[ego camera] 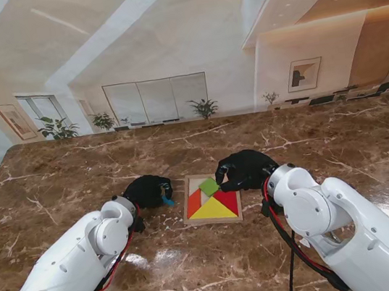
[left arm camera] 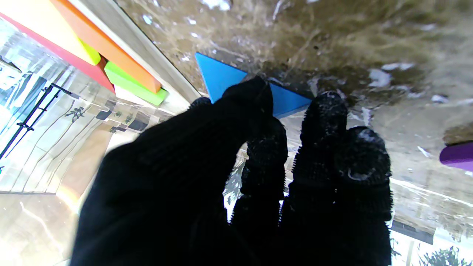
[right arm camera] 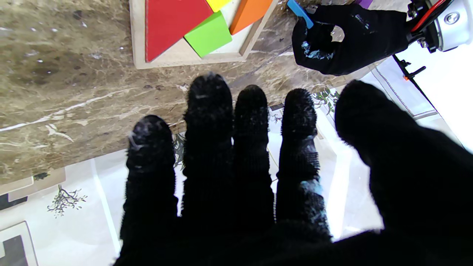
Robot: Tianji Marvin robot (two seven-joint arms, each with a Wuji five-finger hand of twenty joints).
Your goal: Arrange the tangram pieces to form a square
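6 tangram pieces (ego camera: pixel 216 208), 1 wooden tray (ego camera: pixel 188 203) and 2 gloved hands (ego camera: pixel 149 191) show.

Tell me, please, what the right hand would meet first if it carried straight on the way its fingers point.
Probably the wooden tray: in the right wrist view the right hand has its fingers open and aimed at the tray's rim, with the green piece just beyond. Depth is unclear, so it may already be close.

Bright, glossy glare; sharp focus
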